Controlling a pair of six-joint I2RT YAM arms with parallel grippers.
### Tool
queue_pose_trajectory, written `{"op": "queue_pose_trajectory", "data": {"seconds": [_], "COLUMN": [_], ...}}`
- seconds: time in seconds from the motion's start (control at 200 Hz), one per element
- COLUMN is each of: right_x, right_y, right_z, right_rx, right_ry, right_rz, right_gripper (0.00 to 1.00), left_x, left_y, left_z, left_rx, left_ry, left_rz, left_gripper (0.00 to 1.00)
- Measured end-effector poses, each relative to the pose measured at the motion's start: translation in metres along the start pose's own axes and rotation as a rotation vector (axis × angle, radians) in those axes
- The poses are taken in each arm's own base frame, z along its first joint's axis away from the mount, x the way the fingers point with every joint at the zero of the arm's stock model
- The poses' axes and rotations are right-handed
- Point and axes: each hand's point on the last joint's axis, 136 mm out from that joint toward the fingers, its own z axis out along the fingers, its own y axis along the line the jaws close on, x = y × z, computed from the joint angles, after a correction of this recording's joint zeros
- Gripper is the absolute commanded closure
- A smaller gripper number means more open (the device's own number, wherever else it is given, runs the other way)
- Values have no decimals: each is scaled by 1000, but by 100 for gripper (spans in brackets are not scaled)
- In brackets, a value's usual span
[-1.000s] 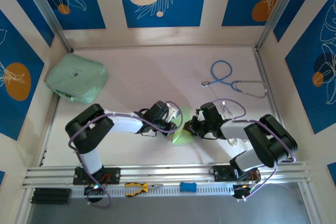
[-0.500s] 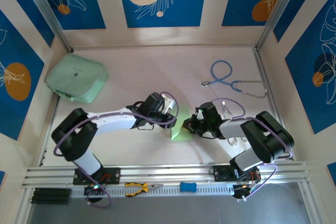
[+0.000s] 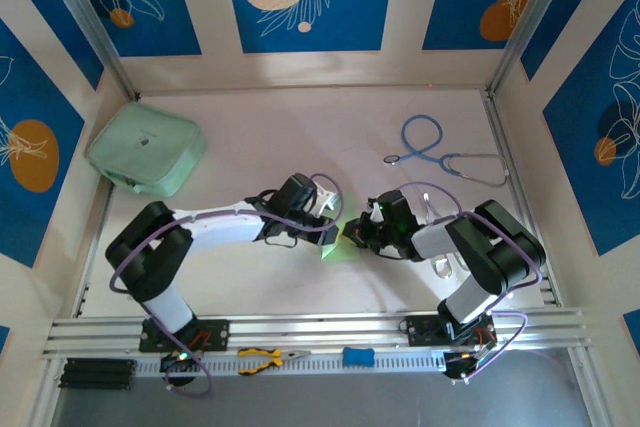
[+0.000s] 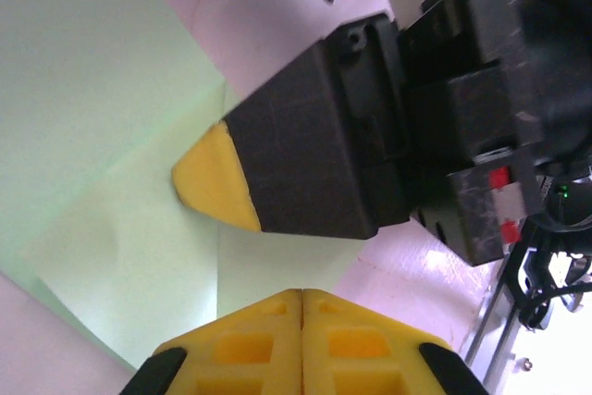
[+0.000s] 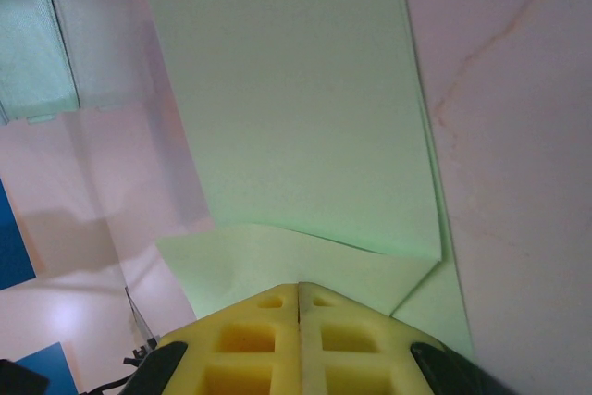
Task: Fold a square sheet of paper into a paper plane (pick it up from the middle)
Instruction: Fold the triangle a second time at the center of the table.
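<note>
On the pale surface [image 3: 300, 137], left gripper [image 4: 302, 295] and right gripper [image 5: 299, 287] (both pressed together) pinch the folded paper [image 5: 296, 117].

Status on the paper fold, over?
Left gripper shut, tips at the square sheet of paper. Right gripper shut, apparently pinching it. Sheet creased, between both grippers. Pouch and stethoscope well away.

Table [image 3: 280, 137] layout from above
Square sheet of paper [image 3: 333, 245] at centre, between left gripper [image 3: 330, 230] and right gripper [image 3: 352, 235]; zip pouch [image 3: 146, 149] at rear left; stethoscope [image 3: 440, 152] at rear right; pliers [image 3: 268, 357] on front rail [image 3: 500, 327].
</note>
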Motion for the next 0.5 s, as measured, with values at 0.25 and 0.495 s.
{"op": "queue_pose_trajectory", "data": {"seconds": [0.25, 0.495], "right_x": [0, 0], "right_y": [0, 0], "right_z": [0, 0], "right_rx": [0, 1], "right_ry": [0, 0], "right_rz": [-1, -3], "right_gripper": [100, 100], "left_x": [11, 21], "left_y": [5, 12], "left_z": [14, 25], "left_rx": [21, 22], "left_ry": [64, 107], "left_rz": [-54, -90], "left_gripper": [91, 91]}}
